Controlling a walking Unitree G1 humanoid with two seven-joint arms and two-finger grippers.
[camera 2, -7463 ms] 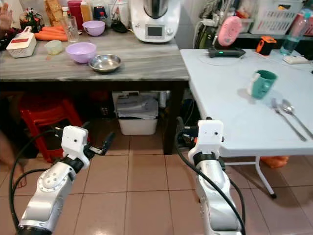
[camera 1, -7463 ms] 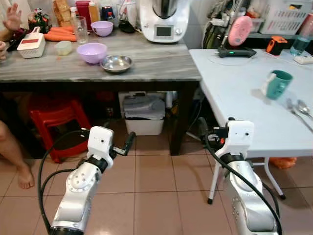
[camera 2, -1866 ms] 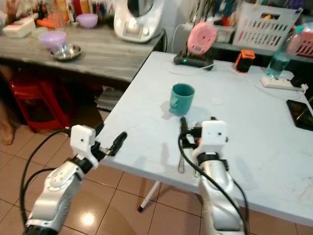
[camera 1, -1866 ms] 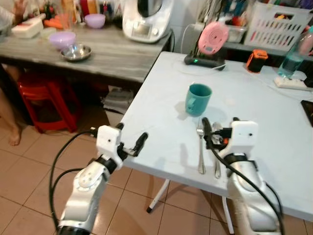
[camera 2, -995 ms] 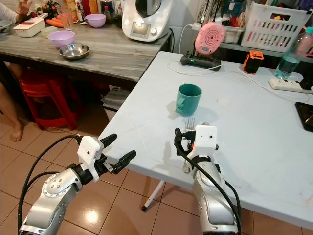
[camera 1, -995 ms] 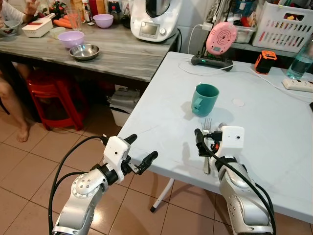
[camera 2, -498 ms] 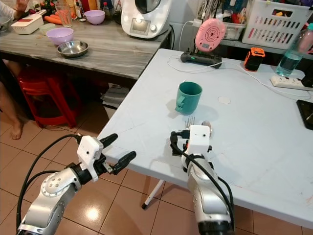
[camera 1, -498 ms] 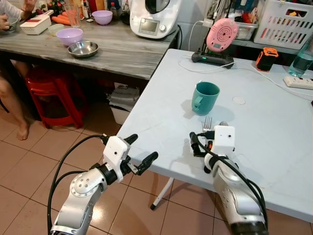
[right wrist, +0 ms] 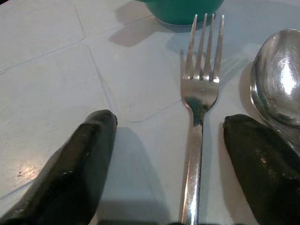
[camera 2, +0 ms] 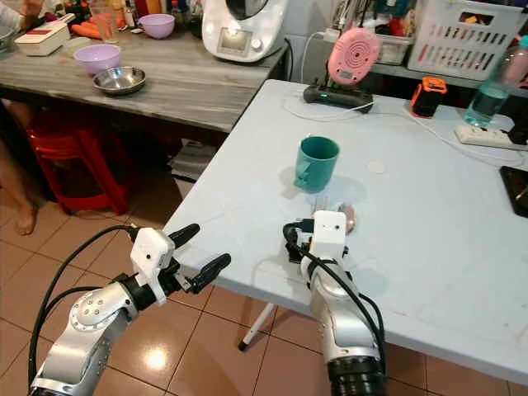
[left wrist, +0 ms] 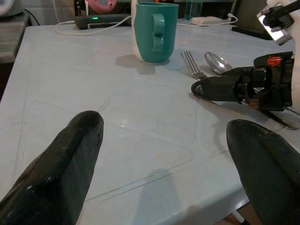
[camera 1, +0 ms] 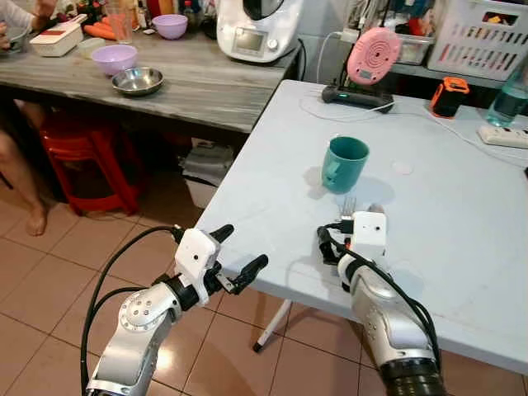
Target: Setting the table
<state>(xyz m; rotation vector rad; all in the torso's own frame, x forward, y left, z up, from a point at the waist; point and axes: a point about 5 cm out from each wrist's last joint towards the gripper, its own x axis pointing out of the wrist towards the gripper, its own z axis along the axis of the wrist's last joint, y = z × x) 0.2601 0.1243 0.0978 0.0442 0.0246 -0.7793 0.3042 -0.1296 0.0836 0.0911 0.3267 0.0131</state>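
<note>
Both head eyes look forward and down from above the near corner of the white worktop (camera 1: 462,247), sharing the teal mug (camera 1: 344,164). The left wrist camera sits low at the worktop's edge, facing the mug from farther off. The right wrist camera hangs very close over the fork (right wrist: 199,117), just before the mug.

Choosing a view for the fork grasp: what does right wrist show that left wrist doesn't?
Right wrist: the open right gripper straddling the fork handle, close up. Left wrist: the open left gripper at the table edge, the whole teal mug with its handle, the right gripper side-on by the cutlery. Both: fork tines, spoon, teal mug, table.
</note>
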